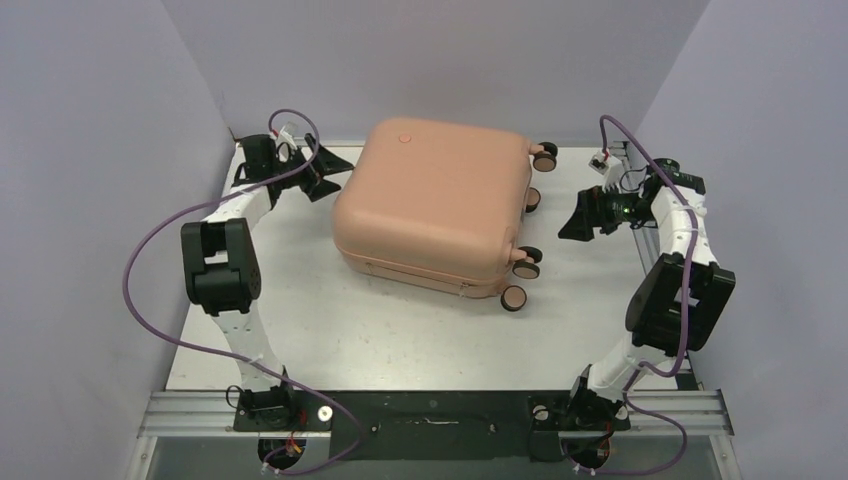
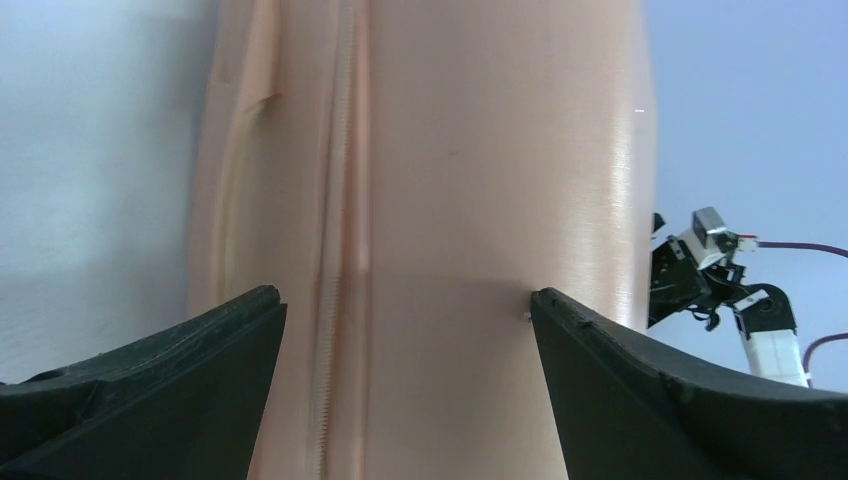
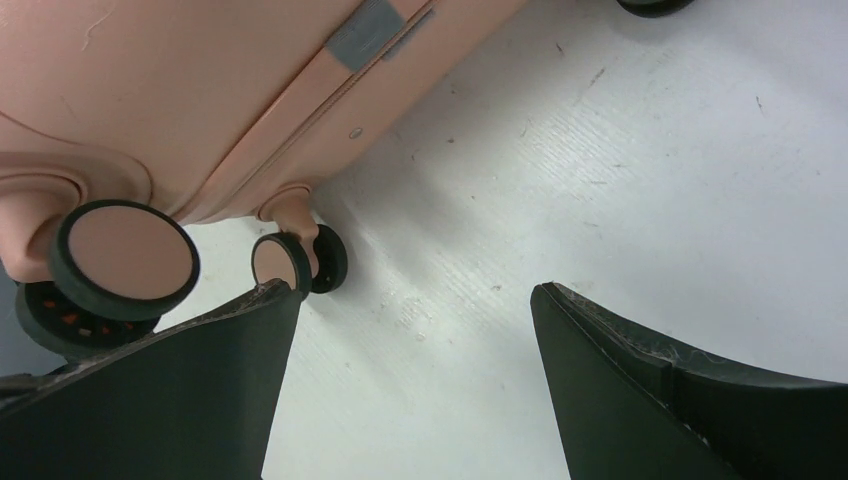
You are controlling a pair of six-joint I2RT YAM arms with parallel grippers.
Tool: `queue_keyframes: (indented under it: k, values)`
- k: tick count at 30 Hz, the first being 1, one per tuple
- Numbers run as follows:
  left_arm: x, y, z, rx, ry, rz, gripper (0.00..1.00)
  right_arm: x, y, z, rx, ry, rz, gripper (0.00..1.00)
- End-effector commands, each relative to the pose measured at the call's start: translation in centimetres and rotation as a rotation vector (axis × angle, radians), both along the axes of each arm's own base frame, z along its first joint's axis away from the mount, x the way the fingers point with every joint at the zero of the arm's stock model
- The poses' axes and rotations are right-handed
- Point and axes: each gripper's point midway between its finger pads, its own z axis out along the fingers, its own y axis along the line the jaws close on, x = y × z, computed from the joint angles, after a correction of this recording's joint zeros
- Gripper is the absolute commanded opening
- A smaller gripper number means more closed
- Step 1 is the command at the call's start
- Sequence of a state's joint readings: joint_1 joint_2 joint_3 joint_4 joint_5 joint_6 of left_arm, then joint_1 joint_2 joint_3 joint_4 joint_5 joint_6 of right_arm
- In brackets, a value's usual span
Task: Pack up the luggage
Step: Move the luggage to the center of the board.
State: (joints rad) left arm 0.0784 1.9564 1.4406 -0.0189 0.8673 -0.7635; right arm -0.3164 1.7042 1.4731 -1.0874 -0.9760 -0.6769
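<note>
Closed salmon-pink hard-shell suitcase [image 1: 432, 205], upper centre of the frame.
It lies flat on one broad side, slightly skewed, with its four pink-and-black caster wheels [image 1: 514, 297] pointing right and a small round logo dot [image 1: 404, 138] near its upper edge.

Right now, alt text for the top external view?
A closed salmon-pink hard-shell suitcase lies flat in the middle of a white table, its caster wheels facing right. The left gripper is open by the case's far-left corner, and the right gripper is open just beyond the wheels. Neither holds anything.
</note>
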Motion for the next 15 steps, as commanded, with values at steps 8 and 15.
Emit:
queue_keyframes:
  k: [8, 15]
  values:
    - [-1.9, -4.9, 1.7, -0.258, 0.026, -0.180, 0.96, 0.6, 0.2, 1.4, 0.026, -0.066, 0.023, 0.90]
    - [-4.6, -7.4, 5.2, -0.506, 0.024, -0.265, 0.96, 1.3, 4.3, 1.2, 0.063, -0.060, 0.123, 0.90]
